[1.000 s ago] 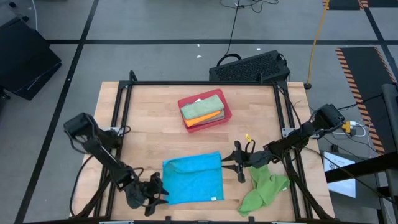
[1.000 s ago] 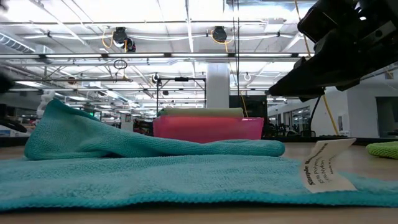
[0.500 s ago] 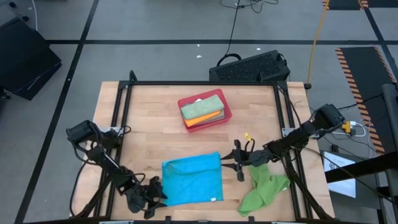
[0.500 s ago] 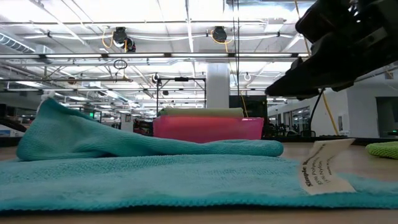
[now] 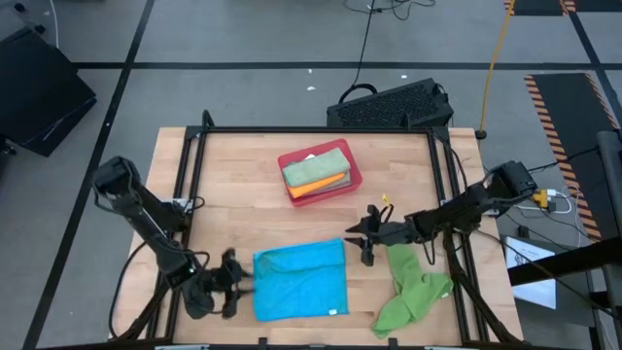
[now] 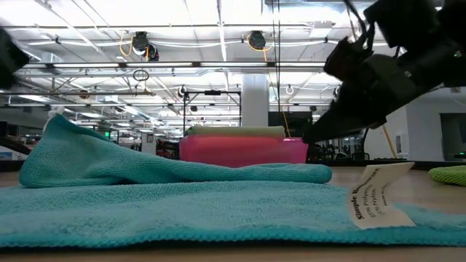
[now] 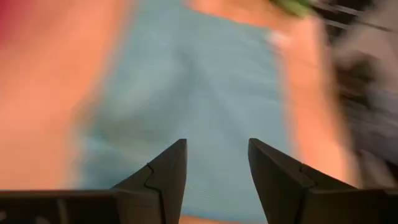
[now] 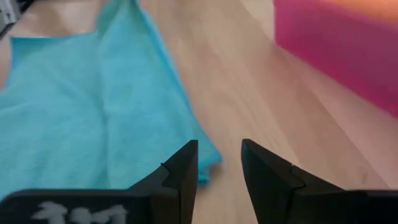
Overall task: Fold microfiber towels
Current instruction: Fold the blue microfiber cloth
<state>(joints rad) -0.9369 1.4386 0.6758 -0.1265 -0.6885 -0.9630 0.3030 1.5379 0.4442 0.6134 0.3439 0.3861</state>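
Note:
A bright blue towel point(image 5: 301, 282) lies spread on the table near its front edge, with a raised fold point(image 6: 95, 160) along its far part and a white label point(image 6: 371, 196) at its near right corner. My left gripper point(image 5: 228, 284) is open and empty just left of the towel, which shows in the left wrist view point(image 7: 199, 81). My right gripper point(image 5: 366, 238) is open and empty beside the towel's far right corner point(image 8: 205, 155). A bright green towel point(image 5: 413, 292) lies crumpled at the front right. A sage green towel point(image 5: 313, 165) and an orange towel point(image 5: 335, 183) lie folded in the red tray point(image 5: 352, 175).
The red tray point(image 6: 244, 149) stands at the middle of the table's far half. Black frame rails point(image 5: 311, 130) run round the table. A black keyboard-like object point(image 5: 389, 105) lies on the floor beyond the far edge. Bare wood shows between tray and blue towel.
My left gripper has drawn back from the blue towel's near left edge, upward and toward the far edge. My right gripper has sunk a little and gone toward the far edge, away from the bright green towel. The blue towel stays spread where it was.

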